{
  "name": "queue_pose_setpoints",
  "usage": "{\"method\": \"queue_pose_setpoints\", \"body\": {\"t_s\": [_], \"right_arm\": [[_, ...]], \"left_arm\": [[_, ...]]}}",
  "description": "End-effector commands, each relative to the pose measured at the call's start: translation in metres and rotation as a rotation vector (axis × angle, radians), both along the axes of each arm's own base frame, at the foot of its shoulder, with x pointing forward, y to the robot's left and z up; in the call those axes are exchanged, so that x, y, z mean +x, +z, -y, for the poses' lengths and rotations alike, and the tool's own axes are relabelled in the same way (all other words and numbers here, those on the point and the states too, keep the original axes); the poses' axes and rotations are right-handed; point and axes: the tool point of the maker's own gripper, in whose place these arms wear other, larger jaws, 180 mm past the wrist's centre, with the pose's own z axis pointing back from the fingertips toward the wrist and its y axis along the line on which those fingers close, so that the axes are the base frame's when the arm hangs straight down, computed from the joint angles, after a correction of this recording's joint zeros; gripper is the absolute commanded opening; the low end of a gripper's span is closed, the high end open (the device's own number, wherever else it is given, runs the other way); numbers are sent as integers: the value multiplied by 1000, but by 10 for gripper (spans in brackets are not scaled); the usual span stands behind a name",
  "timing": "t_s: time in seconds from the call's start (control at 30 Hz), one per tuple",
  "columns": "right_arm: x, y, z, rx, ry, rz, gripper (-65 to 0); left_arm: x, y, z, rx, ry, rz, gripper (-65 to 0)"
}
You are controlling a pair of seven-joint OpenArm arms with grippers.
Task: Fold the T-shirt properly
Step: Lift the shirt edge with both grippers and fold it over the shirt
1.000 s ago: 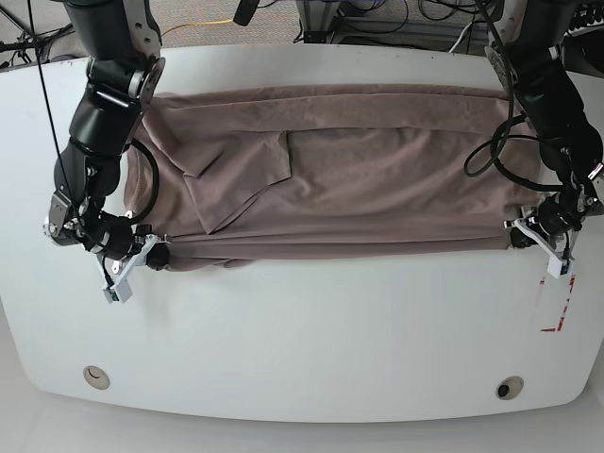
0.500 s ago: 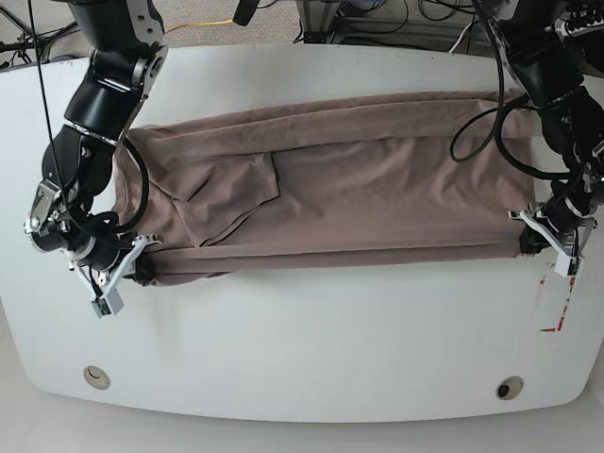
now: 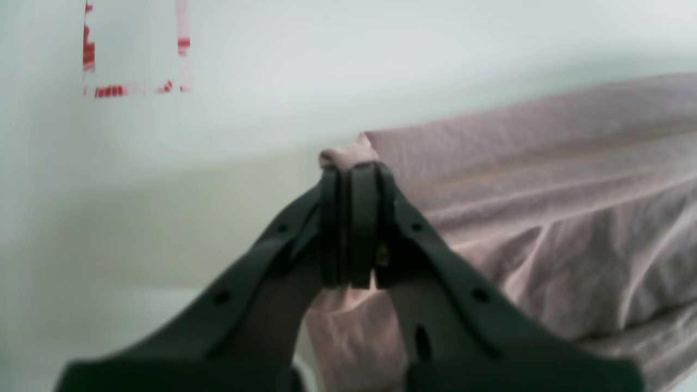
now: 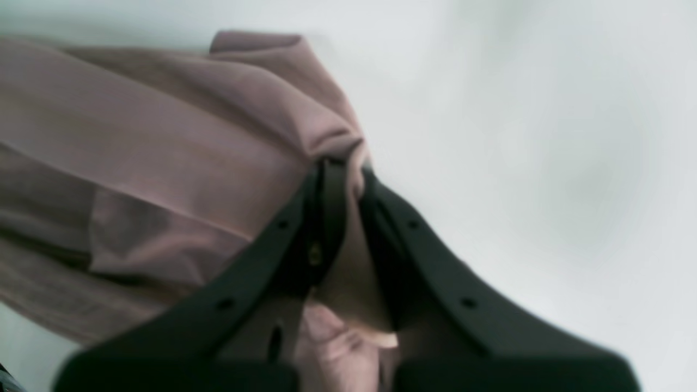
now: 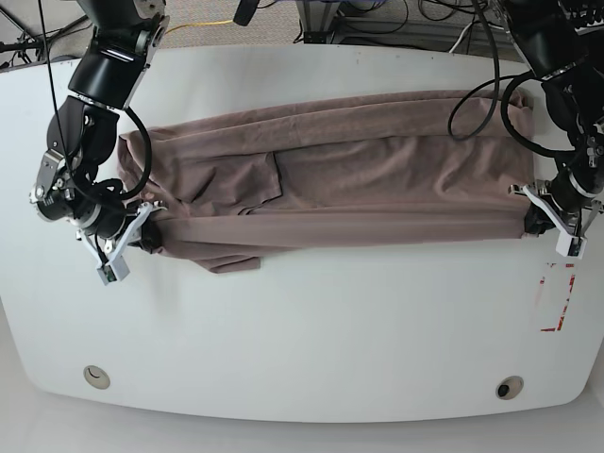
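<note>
While both hands pinch its near edge, your T-shirt (image 5: pixel 330 184) runs lengthwise across the counter (image 5: pixel 311 330) — left hand (image 5: pixel 540 219), right hand (image 5: pixel 142 241) at opposite ends — equally near.

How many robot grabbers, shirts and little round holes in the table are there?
Grabbers: 2, the left gripper and the right gripper.
Shirts: 1, the T-shirt.
Round holes in the table: 2, the hole and another hole.
Total: 5.
</note>
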Motion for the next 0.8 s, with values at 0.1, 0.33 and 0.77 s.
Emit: {"method": "queue_pose_setpoints", "body": {"t_s": [0.1, 0.33, 0.77], "right_arm": [[-3, 27, 2, -50, 17, 95, -650], [-36, 17, -2, -103, 42, 66, -650], [-90, -28, -4, -102, 51, -87, -642]], "left_arm": [[-17, 25, -18, 79, 33, 39, -650], [-52, 13, -16, 152, 12, -65, -650], [-111, -30, -18, 171, 0, -282, -643]]}}
